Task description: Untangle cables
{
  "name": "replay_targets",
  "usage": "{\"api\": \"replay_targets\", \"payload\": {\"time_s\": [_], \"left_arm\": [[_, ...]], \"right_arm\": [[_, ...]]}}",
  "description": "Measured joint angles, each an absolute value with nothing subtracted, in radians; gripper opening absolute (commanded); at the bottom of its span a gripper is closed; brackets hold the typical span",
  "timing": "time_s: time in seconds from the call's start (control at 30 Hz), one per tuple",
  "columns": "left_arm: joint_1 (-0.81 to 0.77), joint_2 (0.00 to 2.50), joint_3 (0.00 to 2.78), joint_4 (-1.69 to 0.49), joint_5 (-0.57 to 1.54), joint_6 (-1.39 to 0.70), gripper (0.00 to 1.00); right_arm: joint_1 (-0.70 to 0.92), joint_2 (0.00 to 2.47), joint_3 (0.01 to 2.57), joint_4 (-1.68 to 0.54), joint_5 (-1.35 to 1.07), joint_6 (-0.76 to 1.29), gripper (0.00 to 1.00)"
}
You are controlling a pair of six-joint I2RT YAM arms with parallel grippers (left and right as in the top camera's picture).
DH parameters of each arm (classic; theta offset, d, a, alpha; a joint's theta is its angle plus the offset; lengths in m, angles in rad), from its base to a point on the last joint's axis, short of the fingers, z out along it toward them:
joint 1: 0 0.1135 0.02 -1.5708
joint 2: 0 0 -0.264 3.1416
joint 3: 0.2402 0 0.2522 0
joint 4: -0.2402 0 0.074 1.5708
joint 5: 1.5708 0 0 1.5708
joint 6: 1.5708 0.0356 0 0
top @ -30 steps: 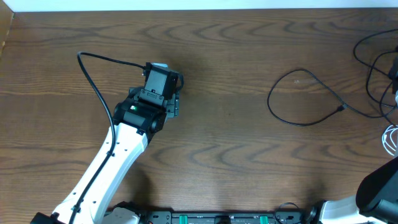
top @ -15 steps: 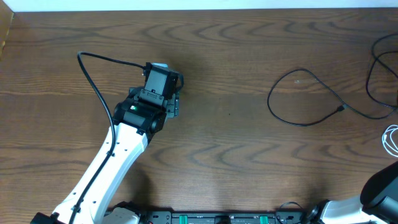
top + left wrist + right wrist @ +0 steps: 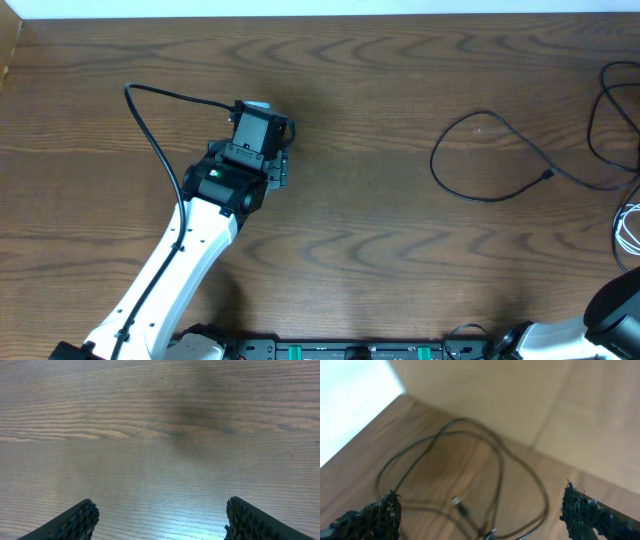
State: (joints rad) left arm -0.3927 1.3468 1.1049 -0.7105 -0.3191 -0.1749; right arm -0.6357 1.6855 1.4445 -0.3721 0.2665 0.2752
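left fingers (image 3: 75, 521) and right fingers (image 3: 375, 516) stand open, holding nothing; black cable (image 3: 433, 162) loops near the desk's (image 3: 380, 240) right edge, white cable (image 3: 619, 228) at that edge — grip black near its plug (image 3: 547, 175); draw it away slowly.

Left tool (image 3: 161, 517) over the table's (image 3: 380, 250) left half; long cable (image 3: 433, 158) and short cable (image 3: 618, 232) far right

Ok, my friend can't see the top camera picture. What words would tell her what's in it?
A thin black cable lies in a loose loop on the right side of a brown wooden table, with a bit of white cable at the right edge. The robot's left arm reaches over the left side, far from both cables.
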Motion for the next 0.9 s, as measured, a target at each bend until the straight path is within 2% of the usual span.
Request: {"api": "replay_targets", "payload": {"time_s": [0.13, 0.4, 0.9], "left_arm": [[-0.393, 1.347, 1.105, -0.711, -0.319, -0.175, 0.83], [-0.393, 1.347, 1.105, -0.710, -0.319, -0.175, 0.83], [-0.393, 1.347, 1.105, -0.710, -0.319, -0.175, 0.83]], "right_arm": [[-0.576, 1.686, 1.446, -0.487, 0.062, 0.258, 0.99], [-0.333, 1.687, 1.444, -0.692, -0.061, 0.268, 0.99], [0.122, 1.687, 1.182, -0.620, -0.082, 0.282, 0.99]]}}
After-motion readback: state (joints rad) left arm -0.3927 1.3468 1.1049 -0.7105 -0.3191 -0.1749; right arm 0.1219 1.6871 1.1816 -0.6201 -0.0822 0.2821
